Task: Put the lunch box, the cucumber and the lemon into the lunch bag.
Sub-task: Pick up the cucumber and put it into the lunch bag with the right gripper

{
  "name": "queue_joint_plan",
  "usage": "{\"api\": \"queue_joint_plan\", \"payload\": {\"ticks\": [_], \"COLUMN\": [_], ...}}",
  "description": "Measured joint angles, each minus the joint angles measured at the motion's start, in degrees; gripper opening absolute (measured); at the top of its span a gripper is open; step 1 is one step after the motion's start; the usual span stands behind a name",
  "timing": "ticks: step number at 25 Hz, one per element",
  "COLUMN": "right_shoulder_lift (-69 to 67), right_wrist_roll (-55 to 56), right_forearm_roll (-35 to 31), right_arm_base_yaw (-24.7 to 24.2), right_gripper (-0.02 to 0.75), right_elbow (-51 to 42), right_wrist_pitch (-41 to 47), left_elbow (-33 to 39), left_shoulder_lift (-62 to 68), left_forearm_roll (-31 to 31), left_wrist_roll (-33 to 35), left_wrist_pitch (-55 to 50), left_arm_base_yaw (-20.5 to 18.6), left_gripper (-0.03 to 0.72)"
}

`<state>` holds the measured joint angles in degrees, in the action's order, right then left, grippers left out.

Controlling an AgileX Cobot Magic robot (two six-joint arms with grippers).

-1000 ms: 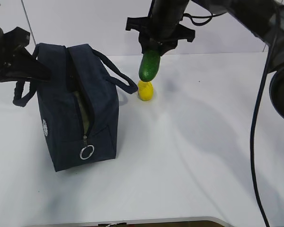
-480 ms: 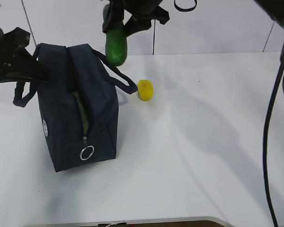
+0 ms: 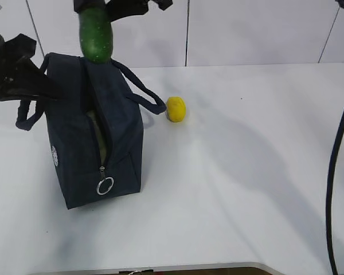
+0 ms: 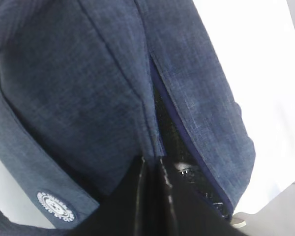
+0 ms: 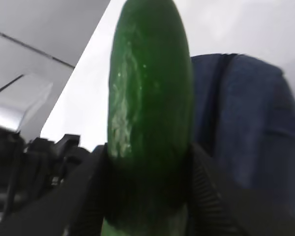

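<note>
The navy lunch bag (image 3: 120,137) stands on the left of the white table with its zipper open. A pale green strip, the lunch box (image 3: 102,143), shows inside the opening. My right gripper (image 3: 97,8) is shut on the dark green cucumber (image 3: 96,35), which hangs upright just above the bag's top. In the right wrist view the cucumber (image 5: 147,98) sits between the fingers (image 5: 88,191) with the bag (image 5: 246,128) behind it. The yellow lemon (image 3: 176,109) lies on the table right of the bag. My left gripper (image 4: 151,194) is shut on the bag's fabric (image 4: 88,88) at its left side.
The bag's two loop handles (image 3: 143,94) stick out on both sides. The silver ring pull (image 3: 105,185) hangs at the bag's near end. A black cable (image 3: 332,172) hangs along the right edge. The table's front edge (image 3: 160,268) runs near the bottom.
My right gripper has carried the cucumber up and to the left, from above the lemon to above the bag's top. The left gripper, bag and lemon have not moved.
</note>
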<state>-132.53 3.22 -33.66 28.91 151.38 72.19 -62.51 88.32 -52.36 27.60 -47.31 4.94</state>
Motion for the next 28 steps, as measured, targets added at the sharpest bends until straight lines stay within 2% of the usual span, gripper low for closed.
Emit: {"api": "queue_joint_plan", "payload": {"ticks": [8, 18, 28], "right_shoulder_lift": [0.0, 0.6, 2.02], "right_wrist_roll": [-0.88, -3.88, -3.89], "right_forearm_roll": [2.39, 2.65, 7.08], "right_arm_base_yaw": [2.22, 2.4, 5.6], "right_gripper": [0.356, 0.356, 0.355], "right_elbow": [-0.11, -10.46, -12.5], "right_wrist_pitch": [0.04, 0.04, 0.04], "left_elbow": [0.0, 0.0, 0.0], "left_shoulder_lift": [0.0, 0.0, 0.0], "left_forearm_roll": [0.85, 0.95, 0.95], "left_wrist_roll": [0.0, 0.0, 0.0], "left_wrist_pitch": [-0.23, -0.35, -0.35], "left_arm_base_yaw": [0.0, 0.0, 0.0], "left_gripper": [-0.003, -0.003, -0.003]}}
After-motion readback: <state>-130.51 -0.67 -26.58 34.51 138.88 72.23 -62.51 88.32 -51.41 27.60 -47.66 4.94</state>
